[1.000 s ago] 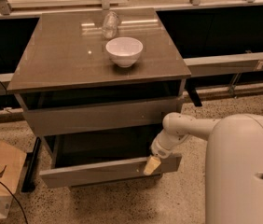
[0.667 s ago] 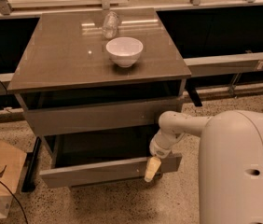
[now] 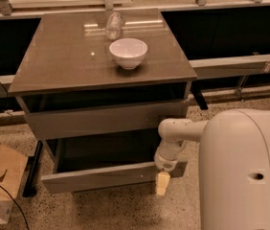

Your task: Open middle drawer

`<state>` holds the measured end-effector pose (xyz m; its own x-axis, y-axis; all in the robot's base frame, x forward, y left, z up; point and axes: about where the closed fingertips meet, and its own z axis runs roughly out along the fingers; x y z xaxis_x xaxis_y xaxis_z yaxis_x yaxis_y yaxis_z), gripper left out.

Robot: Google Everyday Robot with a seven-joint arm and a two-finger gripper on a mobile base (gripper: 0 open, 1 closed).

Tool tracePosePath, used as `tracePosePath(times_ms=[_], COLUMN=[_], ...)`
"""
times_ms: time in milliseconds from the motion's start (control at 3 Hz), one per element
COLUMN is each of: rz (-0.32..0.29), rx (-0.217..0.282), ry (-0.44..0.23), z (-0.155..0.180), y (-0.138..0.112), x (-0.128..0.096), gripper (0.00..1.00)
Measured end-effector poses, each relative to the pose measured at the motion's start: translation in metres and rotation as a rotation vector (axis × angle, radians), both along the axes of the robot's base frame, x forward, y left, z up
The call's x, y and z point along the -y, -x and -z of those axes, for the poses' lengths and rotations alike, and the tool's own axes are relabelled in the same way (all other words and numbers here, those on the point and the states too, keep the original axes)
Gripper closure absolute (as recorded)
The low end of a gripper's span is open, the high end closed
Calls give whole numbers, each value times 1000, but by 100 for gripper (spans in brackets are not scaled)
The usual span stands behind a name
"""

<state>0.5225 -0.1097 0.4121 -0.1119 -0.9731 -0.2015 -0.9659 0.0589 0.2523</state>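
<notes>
Speckled floor [image 3: 125, 210] is seen around a grey-brown cabinet [image 3: 68, 66], which stands before a long dark counter. On the glossy cabinet top a white bowl [image 3: 128, 52] is placed near the middle, upright. A clear bottle [image 3: 114, 25] is found just behind the bowl, close to the back edge; whether the two touch cannot be told.

Under the top a dark gap is seen, and below it the upper drawer front [image 3: 101, 120]. The middle drawer [image 3: 96, 177] is lower. It stands open, with its front carried well forward of the cabinet body, and its dark inside is shown from above. What lies inside cannot be made out.

The gripper [image 3: 163, 183] is located at the right end of the middle drawer's front, pointing down toward the floor. Its pale tip is seen just before the front panel and reaches a little below the lower edge. How far the jaws are apart cannot be told, and a hold on the drawer cannot be confirmed either. The white arm [image 3: 173, 138] is bent above the gripper and is joined to the large white robot body [image 3: 245, 171] at the lower right.

At the left edge a cardboard box [image 3: 1, 181] is set on the floor, with a black cable [image 3: 11, 200] running beside it.
</notes>
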Motion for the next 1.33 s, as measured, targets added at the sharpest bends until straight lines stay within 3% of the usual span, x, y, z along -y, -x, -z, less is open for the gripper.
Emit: tracePosePath(times_ms=[333, 667, 1000, 1333], rz=[0, 4, 32, 72], rx=[3, 9, -35, -86], ry=[-2, -5, -16, -32], z=[-7, -11, -8, -4], y=[7, 9, 51, 92], x=[2, 3, 7, 9], gripper=[42, 29, 5, 0])
